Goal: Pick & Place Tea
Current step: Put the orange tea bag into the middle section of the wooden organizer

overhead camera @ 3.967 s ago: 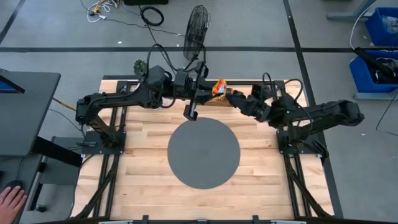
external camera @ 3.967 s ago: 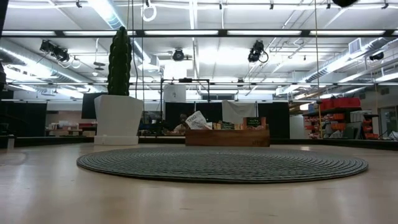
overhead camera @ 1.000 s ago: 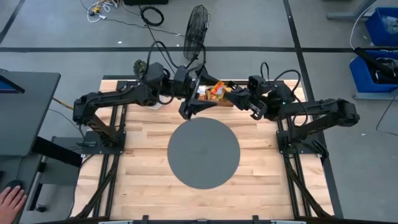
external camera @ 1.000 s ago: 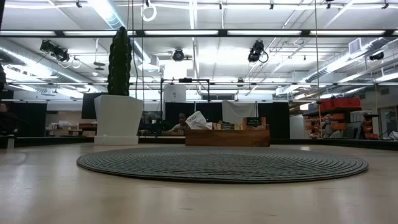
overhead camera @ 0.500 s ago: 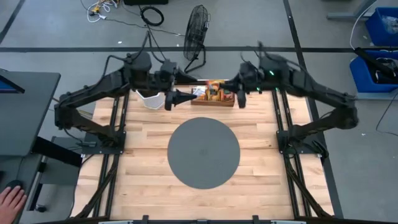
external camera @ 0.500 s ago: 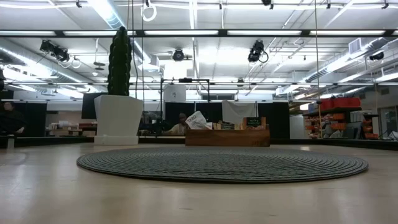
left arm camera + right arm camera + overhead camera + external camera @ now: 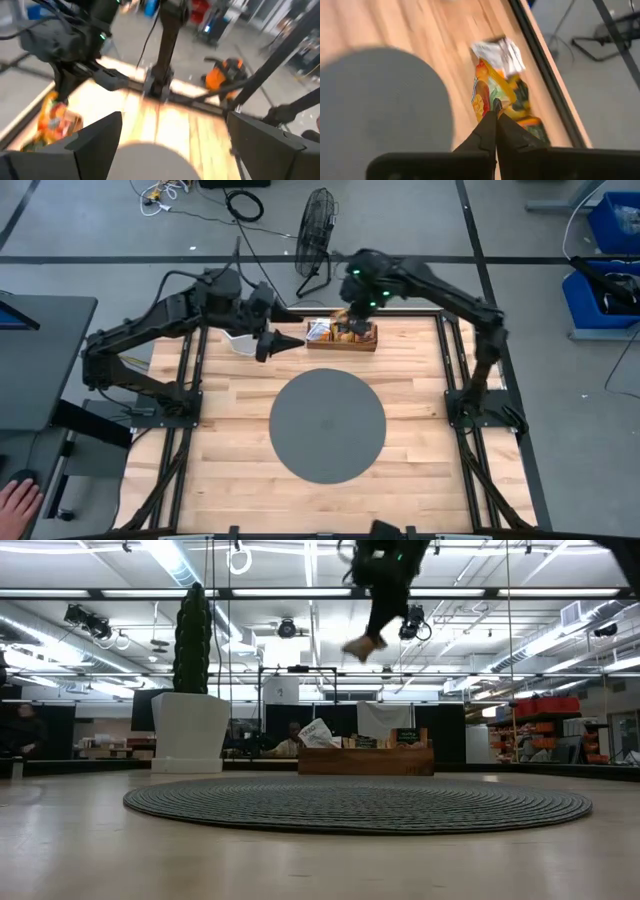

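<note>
The right gripper (image 7: pixel 345 315) hangs high above the far edge of the table, almost straight over the wooden tray (image 7: pixel 342 337); its fingers (image 7: pixel 492 131) are pressed together with a tea packet visible between them in its wrist view. Seen from table height it sits well up in the air (image 7: pixel 362 644), clear of the tray (image 7: pixel 366 761) below. The rest of the tea (image 7: pixel 345 328) lies in that tray as a loose heap of orange and yellow packets, with a white one (image 7: pixel 318 331) at the end nearest the left arm. Past the right fingertips the heap (image 7: pixel 492 97) runs lengthwise along the table's edge — so the tray is directly below this gripper, a plain descent away.

The left gripper (image 7: pixel 283 342) waits just beside the tray's left end, spread wide and empty, pointing across toward the tea (image 7: pixel 54 120).

I judge the right arm the better placed: it would need to lower its packet onto the heap, then open. The round grey mat (image 7: pixel 327 425) lies nearer the front, well apart from the tray — bare.
</note>
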